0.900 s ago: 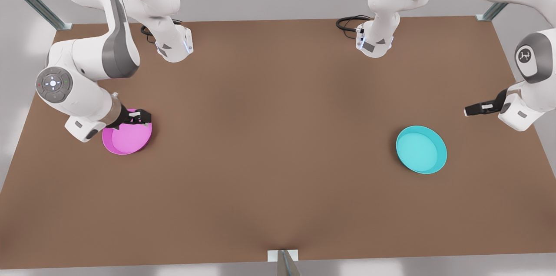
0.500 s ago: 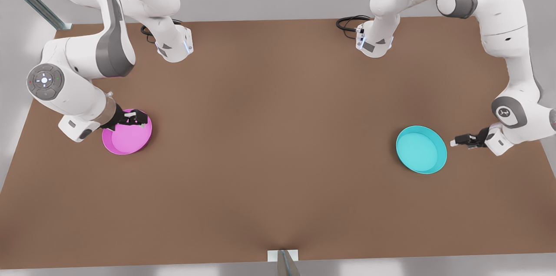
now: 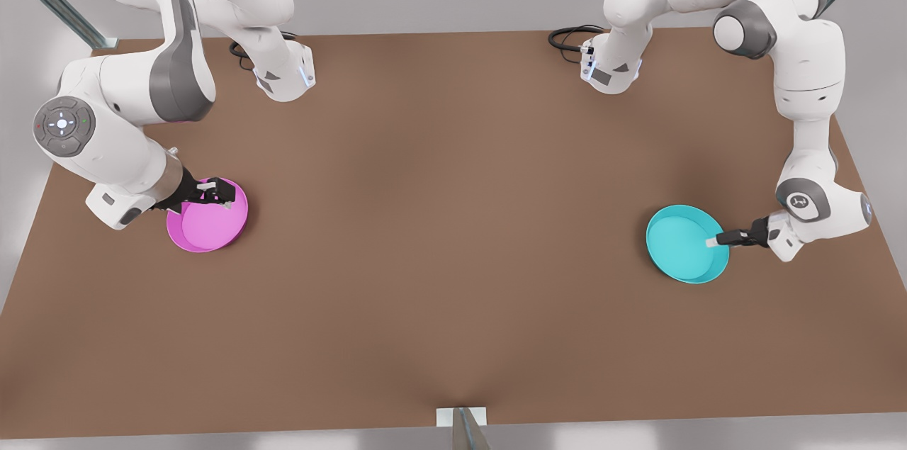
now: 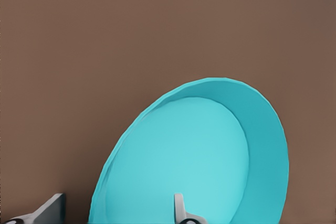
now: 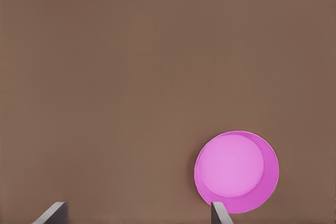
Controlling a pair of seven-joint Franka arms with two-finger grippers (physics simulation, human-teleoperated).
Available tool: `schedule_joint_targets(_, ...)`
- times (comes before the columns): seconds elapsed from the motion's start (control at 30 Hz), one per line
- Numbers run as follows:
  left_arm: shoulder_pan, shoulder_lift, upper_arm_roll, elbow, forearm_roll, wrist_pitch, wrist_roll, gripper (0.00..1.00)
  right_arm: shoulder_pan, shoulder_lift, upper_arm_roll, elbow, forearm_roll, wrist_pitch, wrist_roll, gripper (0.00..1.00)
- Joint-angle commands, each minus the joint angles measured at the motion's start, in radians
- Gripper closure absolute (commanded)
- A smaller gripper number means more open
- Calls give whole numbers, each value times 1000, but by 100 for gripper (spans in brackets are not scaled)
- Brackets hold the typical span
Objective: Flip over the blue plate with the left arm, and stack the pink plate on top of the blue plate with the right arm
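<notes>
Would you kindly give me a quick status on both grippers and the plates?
Left gripper open, straddling the blue plate's rim. Right gripper open at the pink plate's rim. Both plates rim-up, far apart on the table. Nothing between them.

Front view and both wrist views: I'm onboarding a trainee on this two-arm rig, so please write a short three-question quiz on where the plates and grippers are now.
1. True or false: the blue plate lies rim-up on the table.
2. Which gripper is at the blue plate's rim? A) left gripper B) right gripper
3. Fill in: one finger of the left gripper is over the plate's ____, the other outside the rim.

Key
1. True; its hollow faces up, not yet flipped.
2. A; the right gripper hangs open at the pink plate, on the front view's left.
3. Inside; the open fingers straddle the rim.
</notes>
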Motion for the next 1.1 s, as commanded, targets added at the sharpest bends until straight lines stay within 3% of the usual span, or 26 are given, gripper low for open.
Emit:
schedule_joint_targets(0.0, 0, 0, 1, 0, -3, 0, 0, 20, 0, 0, 0, 0, 0, 0, 0, 0)
schedule_joint_targets(0.03, 0, 0, 1, 0, -3, 0, 0, 34, 0, 0, 0, 0, 0, 0, 0, 0)
schedule_joint_targets(0.07, 0, 0, 0, 0, -3, -2, 2, 38, 0, 0, 0, 0, 0, 0, 0, 0)
schedule_joint_targets(0.17, 0, 0, 0, 1, -3, -2, 11, 39, 0, 1, 0, 0, 0, 0, 3, 0)
schedule_joint_targets(0.27, 0, 0, 1, 0, -3, -2, 12, 48, 0, 1, 0, 0, 0, 0, 3, 0)
schedule_joint_targets(1.07, 2, 18, 8, 4, 18, -9, 23, 52, 0, 1, 0, 0, 0, 0, 3, 0)
